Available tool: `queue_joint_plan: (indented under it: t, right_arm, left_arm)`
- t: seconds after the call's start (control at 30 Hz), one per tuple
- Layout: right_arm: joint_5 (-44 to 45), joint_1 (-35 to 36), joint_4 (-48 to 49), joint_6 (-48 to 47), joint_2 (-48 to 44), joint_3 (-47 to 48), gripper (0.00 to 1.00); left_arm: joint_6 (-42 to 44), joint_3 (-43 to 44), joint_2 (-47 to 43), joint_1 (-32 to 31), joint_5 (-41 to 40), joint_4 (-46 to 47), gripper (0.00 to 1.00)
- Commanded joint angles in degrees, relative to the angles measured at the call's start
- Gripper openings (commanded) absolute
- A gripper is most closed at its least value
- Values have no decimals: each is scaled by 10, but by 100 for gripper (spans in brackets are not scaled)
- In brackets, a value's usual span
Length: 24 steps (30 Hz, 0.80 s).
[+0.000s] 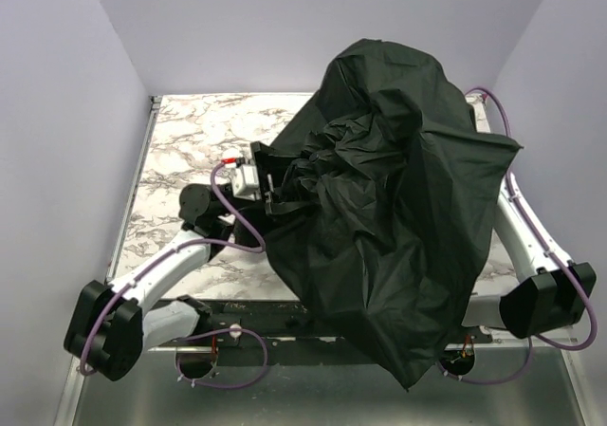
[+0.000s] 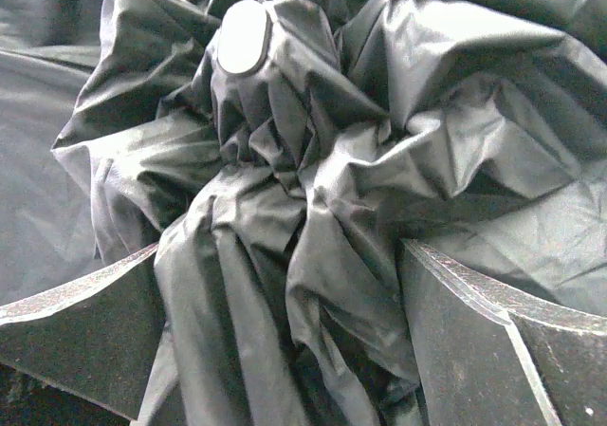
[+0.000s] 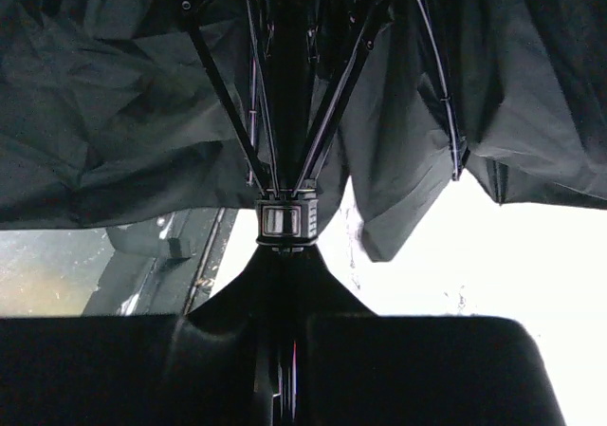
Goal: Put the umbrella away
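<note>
Crumpled black umbrella [image 1: 398, 217], canopy half-collapsed

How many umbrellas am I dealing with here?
1. The umbrella, its black canopy half collapsed, hangs over the right side of the table. The left gripper straddles its bunched top, and the right gripper clamps its shaft underneath. Its fabric may hide other things.

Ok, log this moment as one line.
umbrella: canopy crumpled, not bundled | left gripper: open around canopy | right gripper: shut on shaft
</note>
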Motion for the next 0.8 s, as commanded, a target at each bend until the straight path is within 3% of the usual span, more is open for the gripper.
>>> queue_joint_plan:
  t: [0.0,0.07,0.13,0.17,0.3,0.33,0.37,0.4,0.5,0.57,0.63,0.77]
  right_arm:
    - [-38,6,53,40,-21,-20,0]
    - [-37,7,67,51,-23,-31,0]
    - [-32,8,76,58,-26,-41,0]
    - [-30,9,81,62,-28,-48,0]
    - [-13,9,91,73,-37,-64,0]
    - [-7,10,93,74,-38,-67,0]
    - [-2,12,97,79,-39,-71,0]
    - [3,14,110,91,-38,-77,0]
    - [20,23,129,112,-37,-83,0]
    - [41,30,150,139,-35,-85,0]
    - [62,36,160,150,-32,-88,0]
    - [91,46,188,181,-27,-106,0]
  left_arm:
    - [-81,48,47,-32,-11,145,92]
    - [-95,68,66,-44,-5,146,81]
    - [-113,90,85,-52,7,145,62]
    - [-124,99,95,-53,12,147,57]
    - [-136,105,108,-58,2,155,48]
    - [-132,107,109,-59,-5,147,36]
    - [-132,112,111,-60,-15,133,15]
    - [-137,118,116,-62,-23,121,2]
    - [-149,130,139,-80,-22,131,0]
    - [-149,134,153,-94,-32,142,7]
    - [-149,142,169,-109,-37,146,8]
    - [-165,171,203,-130,-41,160,0]
